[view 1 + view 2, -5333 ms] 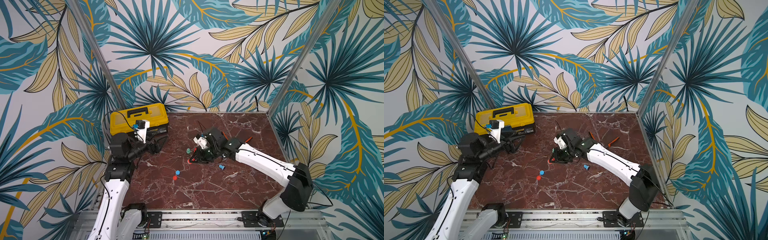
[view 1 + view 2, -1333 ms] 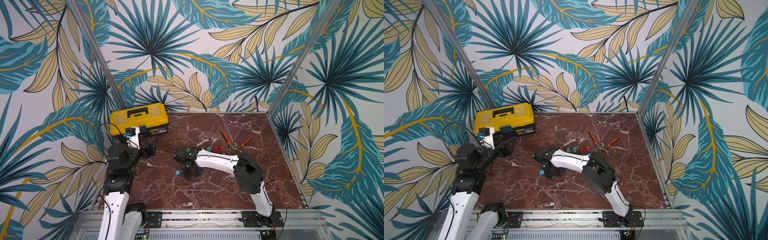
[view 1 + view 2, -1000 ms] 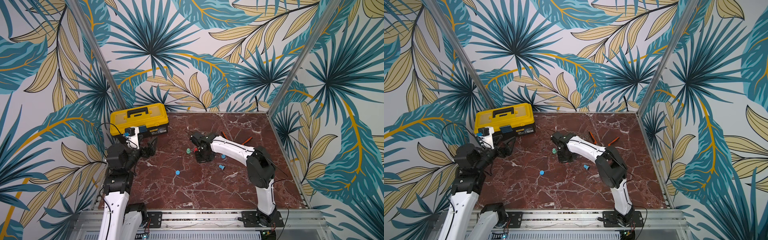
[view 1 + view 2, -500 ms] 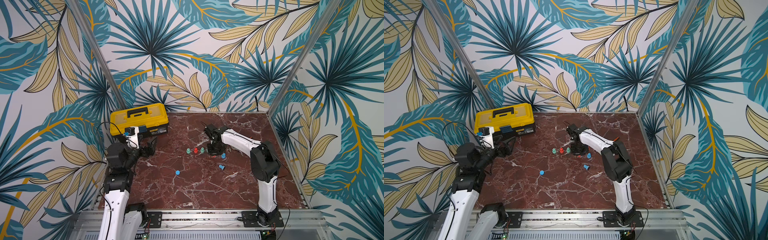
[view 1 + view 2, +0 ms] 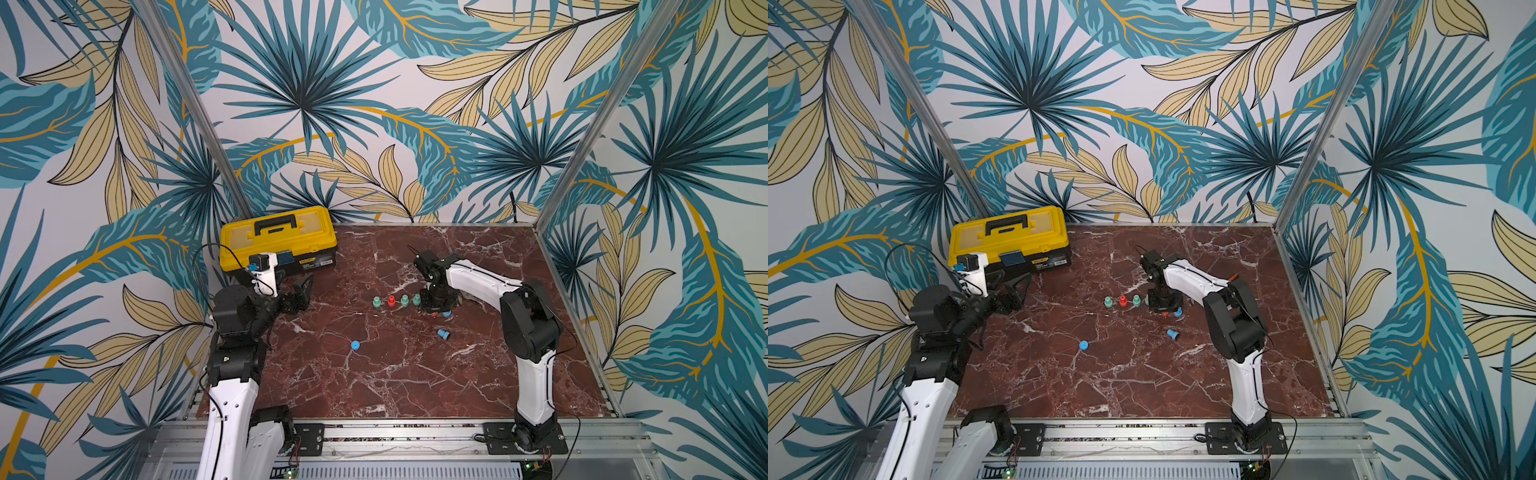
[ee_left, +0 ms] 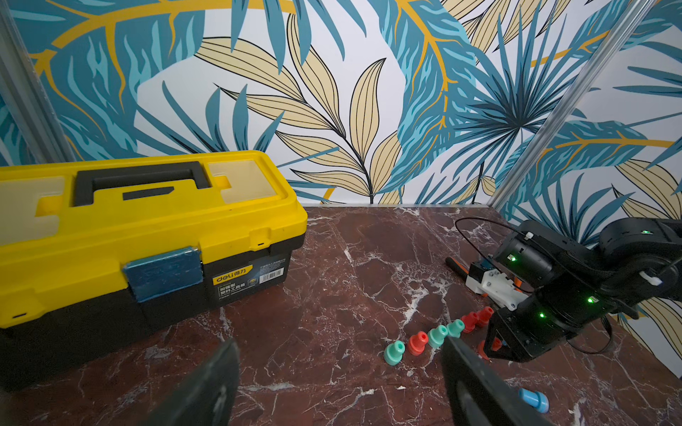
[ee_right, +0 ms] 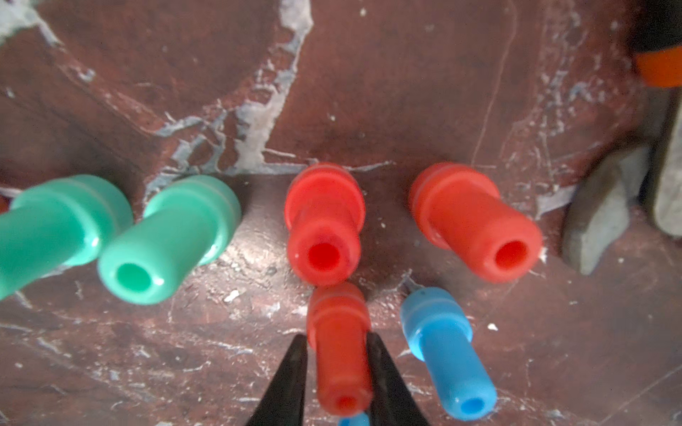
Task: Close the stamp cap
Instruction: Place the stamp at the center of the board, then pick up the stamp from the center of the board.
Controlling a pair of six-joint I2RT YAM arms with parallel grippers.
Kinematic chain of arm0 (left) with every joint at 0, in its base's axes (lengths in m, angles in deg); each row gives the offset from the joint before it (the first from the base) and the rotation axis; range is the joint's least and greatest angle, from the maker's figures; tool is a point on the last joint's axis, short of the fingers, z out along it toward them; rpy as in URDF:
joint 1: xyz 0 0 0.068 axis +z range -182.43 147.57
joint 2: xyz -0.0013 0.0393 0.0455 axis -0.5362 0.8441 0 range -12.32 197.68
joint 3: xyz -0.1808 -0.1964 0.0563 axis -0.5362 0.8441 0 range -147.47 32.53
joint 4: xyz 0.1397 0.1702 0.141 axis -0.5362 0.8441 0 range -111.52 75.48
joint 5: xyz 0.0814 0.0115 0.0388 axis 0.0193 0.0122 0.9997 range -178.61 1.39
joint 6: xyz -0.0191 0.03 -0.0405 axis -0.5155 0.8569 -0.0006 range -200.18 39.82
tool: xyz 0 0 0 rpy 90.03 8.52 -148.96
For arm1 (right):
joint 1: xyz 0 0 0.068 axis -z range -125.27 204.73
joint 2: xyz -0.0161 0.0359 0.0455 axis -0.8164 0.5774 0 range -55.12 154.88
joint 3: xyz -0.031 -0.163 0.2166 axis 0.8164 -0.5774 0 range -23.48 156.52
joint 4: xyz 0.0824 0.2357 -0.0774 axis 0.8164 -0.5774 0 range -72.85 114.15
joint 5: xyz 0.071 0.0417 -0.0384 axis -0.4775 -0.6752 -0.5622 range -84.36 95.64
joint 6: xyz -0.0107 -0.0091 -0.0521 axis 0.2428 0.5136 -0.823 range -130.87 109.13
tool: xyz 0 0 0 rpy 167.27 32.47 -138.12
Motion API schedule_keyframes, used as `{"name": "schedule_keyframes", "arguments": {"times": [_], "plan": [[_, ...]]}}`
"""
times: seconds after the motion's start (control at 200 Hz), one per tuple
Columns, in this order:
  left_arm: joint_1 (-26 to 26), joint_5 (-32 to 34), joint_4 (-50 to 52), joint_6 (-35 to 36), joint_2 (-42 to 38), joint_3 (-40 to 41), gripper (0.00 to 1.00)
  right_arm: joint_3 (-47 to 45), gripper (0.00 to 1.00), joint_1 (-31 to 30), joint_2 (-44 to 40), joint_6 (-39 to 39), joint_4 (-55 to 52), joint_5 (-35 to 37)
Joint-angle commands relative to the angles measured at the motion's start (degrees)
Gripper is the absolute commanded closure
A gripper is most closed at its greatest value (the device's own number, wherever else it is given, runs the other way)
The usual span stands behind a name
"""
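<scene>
My two top views look down from high above the front edge toward the back wall (image 5: 374,104), nearly alike, taking in the whole worktop (image 5: 374,386). My left wrist view looks low across it toward the yellow toolbox (image 6: 147,221) and the row of stamps (image 6: 437,335). My right wrist view hangs very close over those same stamps, past my right pincer (image 7: 336,337).

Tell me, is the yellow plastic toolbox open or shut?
Shut. On the yellow plastic toolbox, the lid sits flat on the black base, and the blue latch lies down across the seam.
</scene>
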Motion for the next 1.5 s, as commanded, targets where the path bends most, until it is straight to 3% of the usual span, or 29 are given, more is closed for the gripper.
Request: {"name": "schedule_keyframes", "arguments": {"times": [0.0,0.245,0.616,0.981,1.492], "plan": [[0.88,-0.52,-0.44,-0.22,-0.33,0.21,0.13,-1.73,0.65,0.08,-1.27,0.03,0.32,0.80],[0.91,-0.76,-0.37,-0.31,-0.14,0.21,0.13,-0.30,0.59,0.01,-4.99,-0.96,-1.92,0.27],[1.01,-1.44,-0.48,-0.83,0.34,0.29,0.13,-5.35,0.60,-2.29,-9.72,-8.15,-7.36,-0.52],[1.01,-2.04,-0.45,-1.05,1.11,0.05,0.13,-7.54,0.60,-6.49,-6.14,-16.25,-7.01,6.38],[0.96,-2.14,-0.44,-0.93,1.28,-0.01,0.13,-8.39,0.62,-7.52,-1.75,-16.26,-7.33,8.29]]}}
